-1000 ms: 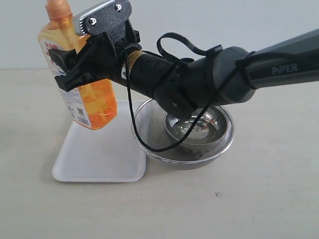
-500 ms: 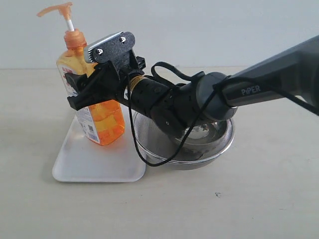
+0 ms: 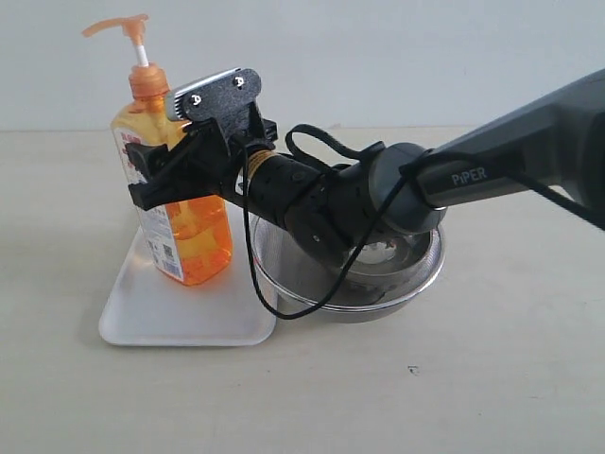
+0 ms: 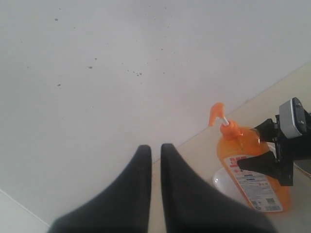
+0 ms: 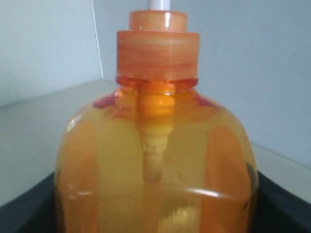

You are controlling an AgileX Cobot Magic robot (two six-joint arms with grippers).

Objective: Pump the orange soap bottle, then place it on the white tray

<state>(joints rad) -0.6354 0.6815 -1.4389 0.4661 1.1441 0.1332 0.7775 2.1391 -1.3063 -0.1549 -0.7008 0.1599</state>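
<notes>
The orange soap bottle (image 3: 194, 241) stands almost upright over the far part of the white tray (image 3: 170, 317), leaning a little. Its base is down at the tray's surface; I cannot tell whether it rests there. Its orange pump head (image 3: 118, 26) is up on the white stem. My right gripper (image 3: 144, 178) is shut on the bottle's upper body, and the bottle (image 5: 155, 145) fills the right wrist view. In the left wrist view my left gripper (image 4: 155, 148) is high and far off, its fingers nearly together on nothing, with the bottle (image 4: 252, 160) and tray (image 4: 226, 183) in the distance.
A round steel mesh strainer (image 3: 416, 279) with a metal bowl (image 3: 378, 248) inside sits right beside the tray, under my right arm. A black cable (image 3: 253, 274) loops from the wrist down over the strainer's rim. A pale wall stands behind the table.
My right gripper has carried the bottle down from a little above the tray to the tray's surface. The bottle has turned from tilted to nearly upright.
</notes>
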